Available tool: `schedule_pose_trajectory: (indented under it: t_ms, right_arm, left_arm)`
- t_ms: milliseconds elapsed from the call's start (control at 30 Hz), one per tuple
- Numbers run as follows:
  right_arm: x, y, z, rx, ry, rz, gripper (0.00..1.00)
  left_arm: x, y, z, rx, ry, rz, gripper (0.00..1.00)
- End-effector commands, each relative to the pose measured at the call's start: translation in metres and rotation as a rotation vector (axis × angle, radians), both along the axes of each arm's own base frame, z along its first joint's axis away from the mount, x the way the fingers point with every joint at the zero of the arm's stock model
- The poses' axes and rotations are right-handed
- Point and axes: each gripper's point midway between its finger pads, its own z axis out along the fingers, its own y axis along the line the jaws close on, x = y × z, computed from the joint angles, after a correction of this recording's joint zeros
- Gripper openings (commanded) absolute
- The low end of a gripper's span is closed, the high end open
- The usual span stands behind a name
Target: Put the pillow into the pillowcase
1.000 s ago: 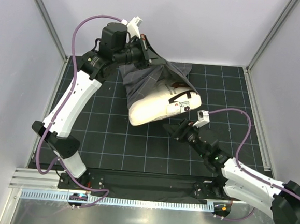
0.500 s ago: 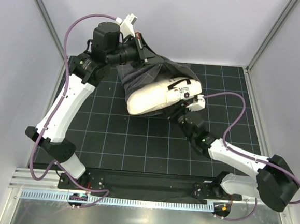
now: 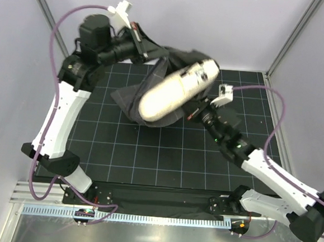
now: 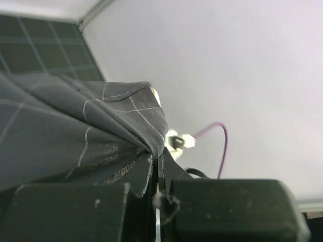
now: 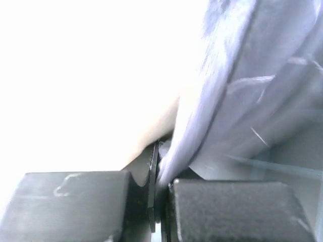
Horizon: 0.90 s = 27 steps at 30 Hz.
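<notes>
The cream-white pillow [image 3: 173, 91] hangs tilted above the mat, its lower end inside the dark grey checked pillowcase [image 3: 131, 100]. My left gripper [image 3: 157, 54] is raised at the back and shut on the pillowcase's upper edge; in the left wrist view the fabric [image 4: 75, 136] bunches into the closed left gripper [image 4: 159, 171]. My right gripper [image 3: 192, 113] sits under the pillow's right side. In the right wrist view it [image 5: 161, 181] is shut on a fold of pillowcase [image 5: 262, 91], and the pillow [image 5: 91, 75] presses against its left finger.
A black gridded mat [image 3: 148, 153] covers the table. Metal frame posts [image 3: 289, 38] and pale walls close in the back and sides. Purple cables [image 3: 275, 107] loop from both arms. The right arm's white connector [image 4: 180, 141] shows past the pillowcase.
The right gripper moved in under the pillow and closed on the pillowcase edge. The left arm lifted the pillowcase up and to the left, tipping the pillow off the mat.
</notes>
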Motion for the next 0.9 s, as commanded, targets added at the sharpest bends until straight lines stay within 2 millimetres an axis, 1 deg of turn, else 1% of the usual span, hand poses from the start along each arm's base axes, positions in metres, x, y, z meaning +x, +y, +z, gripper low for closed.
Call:
schedule_pose_trajectory:
  t_ms: [0,33,67,100,133,167,200,233,267,300,333,367,400,467,533,567,600,633,667,700,733,800,867]
  right_arm:
    - [-0.053,-0.014,0.184,0.143,-0.343,0.153,0.04]
    - [-0.061,-0.018,0.197,0.115,-0.359,0.169,0.04]
    - [-0.08,-0.033,0.252,0.161,-0.455,0.172,0.04]
    - [-0.082,-0.039,0.266,0.145,-0.464,0.159,0.04]
    - [-0.086,-0.045,0.277,0.123,-0.463,0.152,0.04]
    - [-0.105,-0.069,0.325,0.155,-0.559,0.112,0.04]
    - [-0.102,-0.069,0.336,0.141,-0.565,0.098,0.04]
    - [-0.104,-0.075,0.343,0.117,-0.563,0.084,0.04]
    - [-0.119,-0.095,0.376,0.139,-0.631,0.04,0.04]
    - [-0.121,-0.101,0.385,0.135,-0.645,0.019,0.04]
    - [-0.121,-0.104,0.394,0.131,-0.648,0.004,0.04]
    - [-0.12,-0.106,0.397,0.126,-0.65,-0.006,0.04]
    - [-0.118,-0.108,0.398,0.111,-0.651,-0.021,0.04]
    - [-0.111,-0.103,0.39,0.081,-0.631,-0.024,0.04]
    - [-0.103,-0.099,0.381,0.059,-0.615,-0.031,0.04]
    - [-0.093,-0.093,0.366,0.035,-0.587,-0.031,0.04]
    - [-0.09,-0.089,0.36,0.029,-0.579,-0.025,0.04]
    - [-0.081,-0.08,0.348,0.02,-0.565,-0.017,0.04]
    - [-0.082,-0.08,0.346,0.026,-0.566,-0.013,0.04]
    - [-0.081,-0.078,0.342,0.028,-0.564,-0.008,0.04]
    - [-0.079,-0.072,0.337,0.034,-0.563,0.009,0.04]
    - [-0.083,-0.072,0.338,0.051,-0.57,0.023,0.04]
    - [-0.085,-0.07,0.339,0.064,-0.581,0.036,0.04]
  left_arm:
    - [-0.037,0.035,0.108,-0.205,-0.241,-0.034,0.0]
    - [-0.026,0.046,0.114,-0.226,-0.239,-0.011,0.0]
    - [-0.031,0.051,0.129,-0.279,-0.247,-0.034,0.0]
    - [-0.025,0.064,0.137,-0.309,-0.255,-0.017,0.0]
    - [-0.026,0.072,0.145,-0.338,-0.263,-0.016,0.0]
    - [-0.035,0.077,0.161,-0.375,-0.337,-0.05,0.0]
    - [-0.031,0.08,0.16,-0.426,-0.275,-0.062,0.0]
    - [-0.035,0.09,0.166,-0.446,-0.293,-0.053,0.0]
    - [-0.037,0.092,0.169,-0.464,-0.299,-0.064,0.0]
    - [-0.043,0.093,0.174,-0.483,-0.32,-0.079,0.0]
    - [-0.045,0.094,0.172,-0.489,-0.315,-0.082,0.0]
    - [-0.048,0.094,0.172,-0.496,-0.316,-0.087,0.0]
    - [-0.056,0.096,0.18,-0.524,-0.341,-0.107,0.0]
    - [-0.069,0.099,0.189,-0.556,-0.365,-0.129,0.0]
    - [-0.085,0.102,0.206,-0.601,-0.391,-0.163,0.0]
    - [-0.101,0.105,0.221,-0.62,-0.432,-0.181,0.0]
    - [-0.109,0.107,0.228,-0.634,-0.448,-0.19,0.0]
    - [-0.119,0.11,0.238,-0.665,-0.459,-0.199,0.0]
    - [-0.132,0.114,0.248,-0.682,-0.489,-0.21,0.0]
    - [-0.141,0.117,0.255,-0.699,-0.509,-0.213,0.0]
    - [-0.144,0.121,0.262,-0.731,-0.52,-0.2,0.0]
    - [-0.157,0.128,0.276,-0.778,-0.552,-0.196,0.0]
    - [-0.159,0.135,0.285,-0.82,-0.565,-0.17,0.0]
